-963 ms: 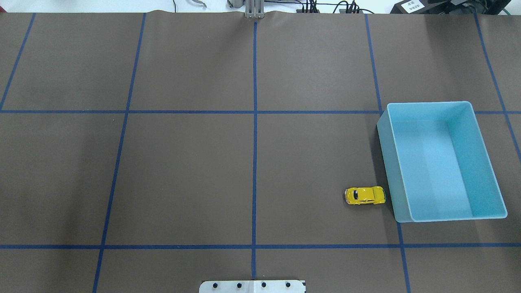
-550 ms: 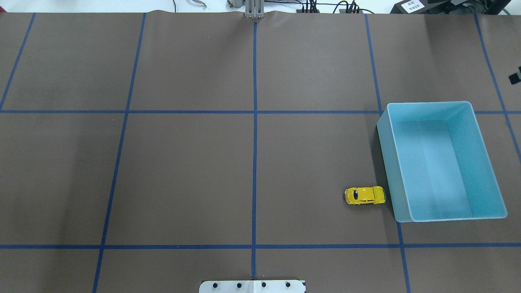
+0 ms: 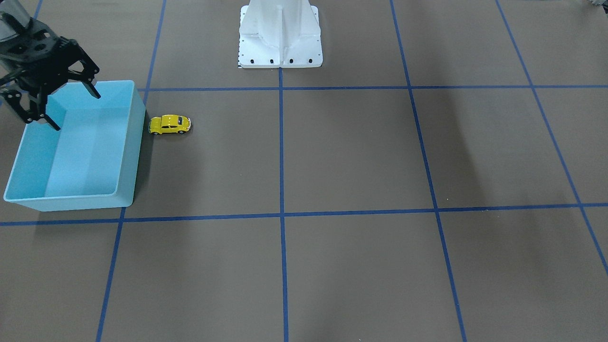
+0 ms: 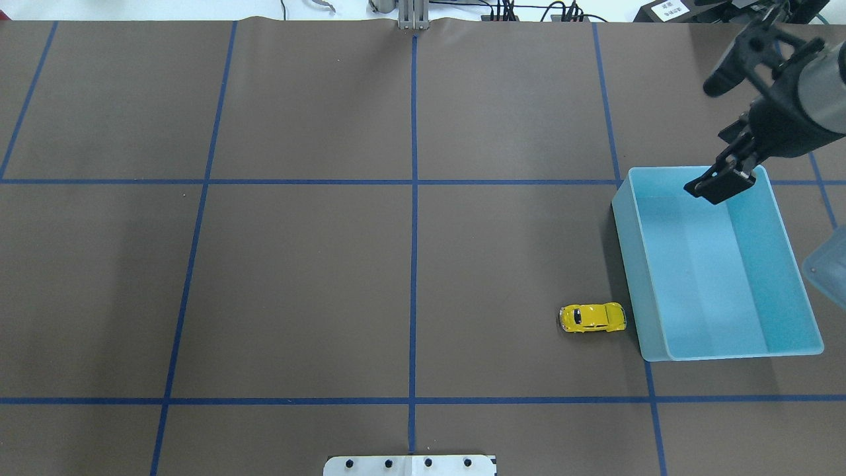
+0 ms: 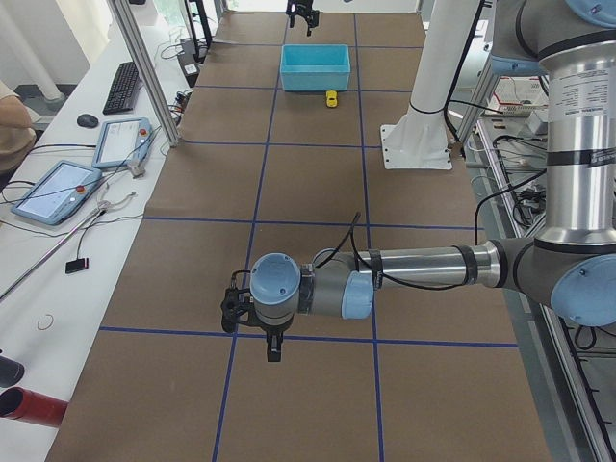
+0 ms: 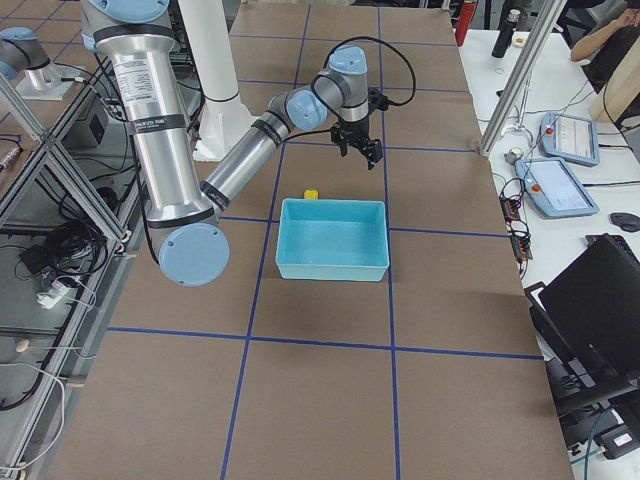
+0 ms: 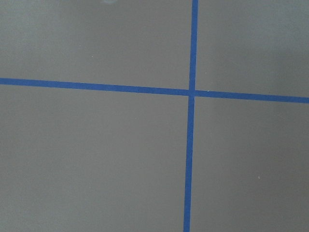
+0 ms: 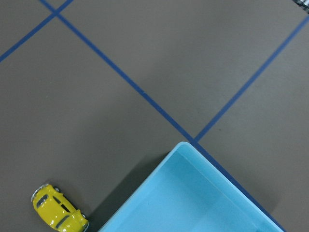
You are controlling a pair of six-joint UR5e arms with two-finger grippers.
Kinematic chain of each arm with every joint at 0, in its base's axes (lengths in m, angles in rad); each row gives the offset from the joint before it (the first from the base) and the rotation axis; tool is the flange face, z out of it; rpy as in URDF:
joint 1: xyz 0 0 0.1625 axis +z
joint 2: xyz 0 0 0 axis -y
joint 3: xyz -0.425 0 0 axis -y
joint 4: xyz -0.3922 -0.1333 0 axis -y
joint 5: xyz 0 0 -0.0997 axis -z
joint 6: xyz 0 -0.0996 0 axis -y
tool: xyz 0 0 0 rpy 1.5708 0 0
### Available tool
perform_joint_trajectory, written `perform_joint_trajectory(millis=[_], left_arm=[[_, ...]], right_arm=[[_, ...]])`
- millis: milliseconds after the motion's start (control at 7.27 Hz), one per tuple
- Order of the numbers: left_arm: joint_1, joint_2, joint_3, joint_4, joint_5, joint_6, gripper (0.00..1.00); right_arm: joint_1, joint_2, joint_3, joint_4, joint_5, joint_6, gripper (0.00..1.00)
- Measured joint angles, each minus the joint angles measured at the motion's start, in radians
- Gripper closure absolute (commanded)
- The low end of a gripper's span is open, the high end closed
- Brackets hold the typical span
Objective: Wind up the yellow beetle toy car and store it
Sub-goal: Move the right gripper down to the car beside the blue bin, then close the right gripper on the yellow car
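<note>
The yellow beetle toy car (image 4: 593, 318) (image 3: 169, 124) stands on its wheels on the brown mat, just left of the light blue bin (image 4: 628, 264) (image 3: 128, 156) and a small gap away from its wall. The bin has nothing in it. My right gripper (image 4: 714, 135) (image 3: 75, 109) hangs open and empty above the bin's far end, well away from the car. The right wrist view looks down on the car (image 8: 60, 214) and a bin corner (image 8: 193, 193). My left gripper (image 5: 262, 335) hovers low over bare mat far from the car; I cannot tell its state.
Blue tape lines divide the mat into squares. The white robot base plate (image 4: 410, 465) (image 3: 280, 33) sits at the near middle edge. A side desk carries tablets (image 5: 58, 188) and a keyboard (image 5: 123, 87). A person's arm (image 6: 610, 35) shows beyond the table.
My right arm has swung in from the right edge of the overhead view and now hangs over the bin's far end. The car and the bin have not moved.
</note>
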Motion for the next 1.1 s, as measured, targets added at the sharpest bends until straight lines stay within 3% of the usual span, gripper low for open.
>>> perform_joint_trajectory(millis=[550, 1101], left_arm=[[0.000, 0.041, -0.003, -0.050, 0.004, -0.003, 0.00], [0.002, 0.040, -0.003, -0.054, 0.005, -0.005, 0.00]], right_arm=[[-0.195, -0.060, -0.183, 0.362, -0.021, -0.162, 0.00], [-0.323, -0.113, -0.166, 0.392, -0.063, -0.167, 0.00]])
